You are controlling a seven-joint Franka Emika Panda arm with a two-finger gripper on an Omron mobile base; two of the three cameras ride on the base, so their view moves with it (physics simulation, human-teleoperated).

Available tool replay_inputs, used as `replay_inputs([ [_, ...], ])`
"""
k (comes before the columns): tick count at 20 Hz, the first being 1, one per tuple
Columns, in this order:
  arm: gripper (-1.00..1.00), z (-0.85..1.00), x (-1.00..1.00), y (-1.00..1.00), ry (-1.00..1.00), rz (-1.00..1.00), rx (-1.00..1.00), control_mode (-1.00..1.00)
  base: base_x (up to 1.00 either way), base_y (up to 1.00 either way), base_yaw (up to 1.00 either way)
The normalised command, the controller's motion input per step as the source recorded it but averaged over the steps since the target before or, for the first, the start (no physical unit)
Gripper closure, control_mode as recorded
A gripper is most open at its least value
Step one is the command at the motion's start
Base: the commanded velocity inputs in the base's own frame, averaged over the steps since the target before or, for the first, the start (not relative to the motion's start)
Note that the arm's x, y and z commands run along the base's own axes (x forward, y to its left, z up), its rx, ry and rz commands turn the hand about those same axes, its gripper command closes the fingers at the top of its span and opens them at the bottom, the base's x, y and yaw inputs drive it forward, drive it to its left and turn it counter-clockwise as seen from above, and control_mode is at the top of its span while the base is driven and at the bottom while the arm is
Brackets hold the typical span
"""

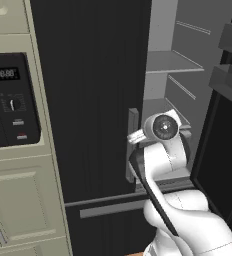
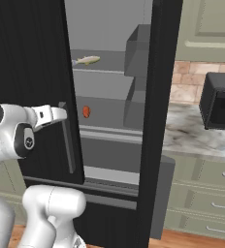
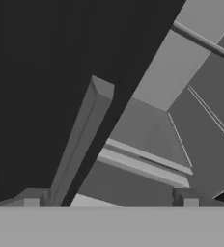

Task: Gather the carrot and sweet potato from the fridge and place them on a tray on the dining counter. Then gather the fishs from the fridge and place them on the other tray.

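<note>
The gripper stood wide and empty beside the fridge handle, so it should close on the handle and grasp it.

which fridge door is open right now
The right door is swung open, showing the fridge shelves with a pale fish. The left door is shut, its handle by the tool.

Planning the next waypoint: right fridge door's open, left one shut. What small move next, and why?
Probably close the hand on the left door's grey handle. The hand view shows its open fingers either side of that handle's lower end, the left door is shut, and only a pale fish and a small reddish-orange item show on the shelves so far.
</note>
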Motion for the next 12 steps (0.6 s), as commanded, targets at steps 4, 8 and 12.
replay_inputs([
  [4, -1.0, -0.22, 0.02, 0.0, -0.05, 0.0, 0.1, -1.0, 0.0, 0.0, 0.0],
  [8, -1.0, -0.34, 0.1, 0.0, -0.08, 0.0, 0.15, -1.0, 0.0, 0.0, 0.0],
  [12, -1.0, -0.35, 0.03, 0.0, -0.17, 0.0, 0.13, -1.0, 0.0, 0.0, 0.0],
])
